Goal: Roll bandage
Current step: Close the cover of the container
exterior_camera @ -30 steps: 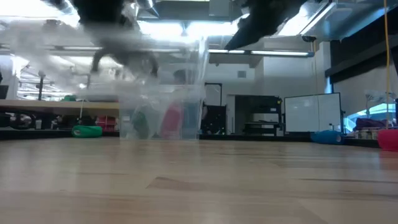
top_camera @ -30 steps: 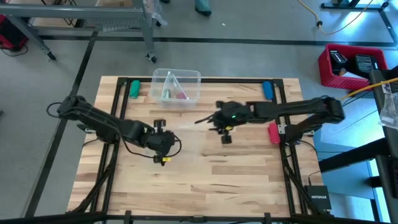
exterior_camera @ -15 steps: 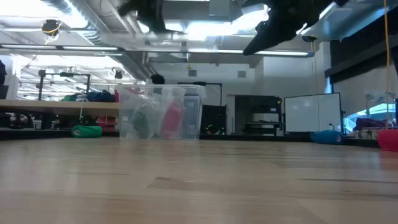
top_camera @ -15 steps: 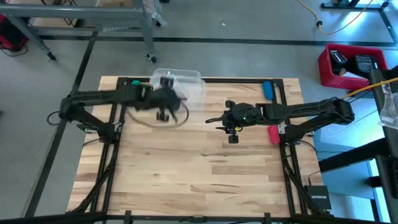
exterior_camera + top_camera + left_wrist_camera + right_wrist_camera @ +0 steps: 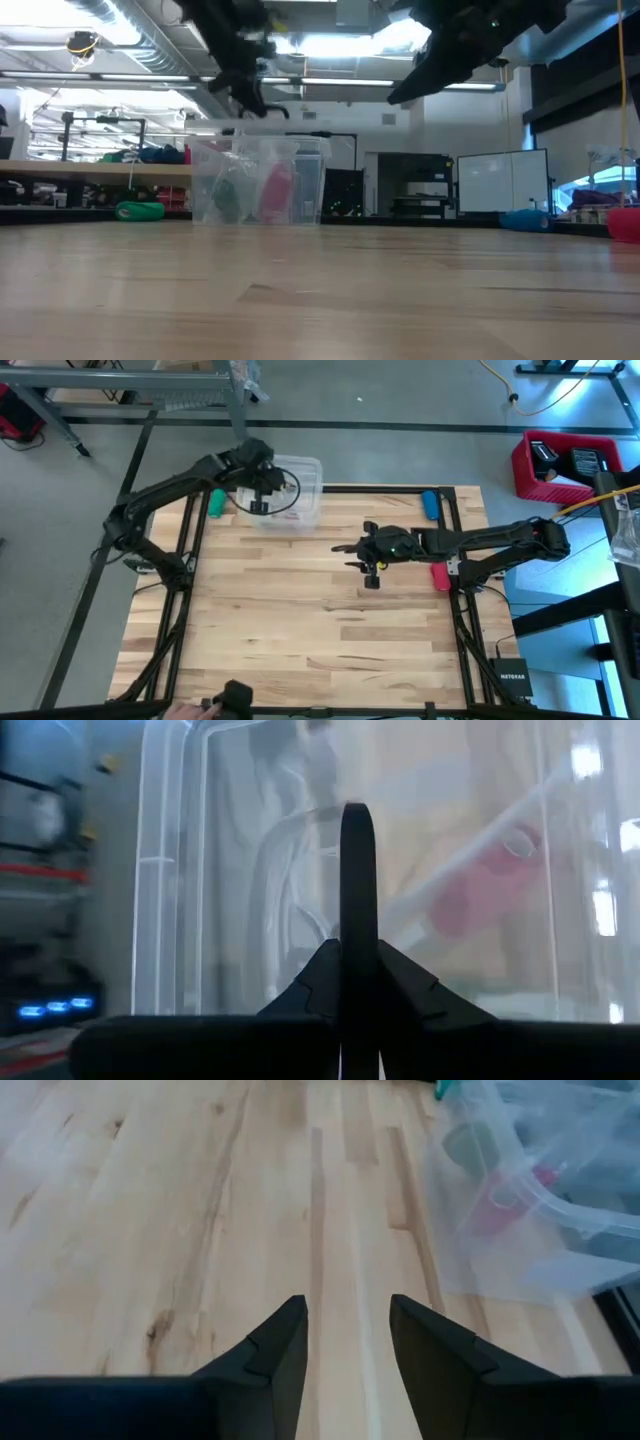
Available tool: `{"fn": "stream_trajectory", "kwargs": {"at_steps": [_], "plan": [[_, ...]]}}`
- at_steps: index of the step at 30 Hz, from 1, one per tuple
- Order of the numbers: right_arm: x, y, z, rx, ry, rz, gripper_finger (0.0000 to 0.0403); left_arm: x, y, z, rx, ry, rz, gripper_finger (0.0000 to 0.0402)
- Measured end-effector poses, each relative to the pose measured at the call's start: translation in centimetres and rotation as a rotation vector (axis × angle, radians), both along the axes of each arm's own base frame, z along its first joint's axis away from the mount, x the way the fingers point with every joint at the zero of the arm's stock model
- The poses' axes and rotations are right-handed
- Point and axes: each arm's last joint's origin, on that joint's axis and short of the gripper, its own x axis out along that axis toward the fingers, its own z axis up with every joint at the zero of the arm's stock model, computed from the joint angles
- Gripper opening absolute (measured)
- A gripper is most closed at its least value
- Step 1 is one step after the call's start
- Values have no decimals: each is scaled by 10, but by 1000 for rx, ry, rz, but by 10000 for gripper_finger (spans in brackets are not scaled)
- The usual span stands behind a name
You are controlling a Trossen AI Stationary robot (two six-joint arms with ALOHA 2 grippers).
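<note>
The left tool (image 5: 259, 506), fingers pressed together, has swung from mid-worktop to above the clear plastic bin (image 5: 303, 503) holding a pink bandage (image 5: 277, 194); the right tool (image 5: 371, 579) hovers, fingers spread, empty.

Under me the counter (image 5: 330, 630) is pale butcher-block wood, smooth with a soft sheen. The bin (image 5: 300, 495) is clear glossy plastic. My fingers (image 5: 275, 1355) look matt black plastic.

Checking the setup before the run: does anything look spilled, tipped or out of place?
Nothing stands out. The clear bin stands upright at the table's far edge with a pink item inside; the left gripper hangs over it, shut, and the right gripper hangs open above bare wood.
</note>
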Motion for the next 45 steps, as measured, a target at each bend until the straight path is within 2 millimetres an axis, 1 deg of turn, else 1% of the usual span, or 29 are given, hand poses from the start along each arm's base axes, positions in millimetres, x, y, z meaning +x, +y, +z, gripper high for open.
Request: {"fn": "stream_trajectory", "kwargs": {"at_steps": [3, 8, 10, 14, 17, 25, 31, 36, 45], "plan": [[0, -5, 0, 16, -1, -17, 147, 8, 10, -18, -67, 23, 12, 25], [-1, -10, -1, 39, 0, -36, 147, 20, 10, -33, -107, 65, 1, 22], [-1, -10, -1, 39, 6, -36, 147, 21, 9, -34, -114, 57, 9, 24], [-1, -10, -1, 39, 6, -35, 147, 20, 3, -27, -117, 28, 26, 27], [-1, -10, -1, 39, 5, -35, 147, 18, 2, -27, -134, 43, 41, 25], [-1, -10, -1, 40, 11, -34, 147, 13, 5, -29, -143, 67, 90, 32], [-3, -10, -3, 41, 34, -34, 147, 12, 12, -38, -166, 100, 116, 30], [-3, -9, -3, 58, 37, -12, 147, 11, 16, -40, -172, 97, 146, 37], [-2, -9, -3, 61, 31, -6, 147, 14, 18, -39, -159, 67, 143, 39]]}}
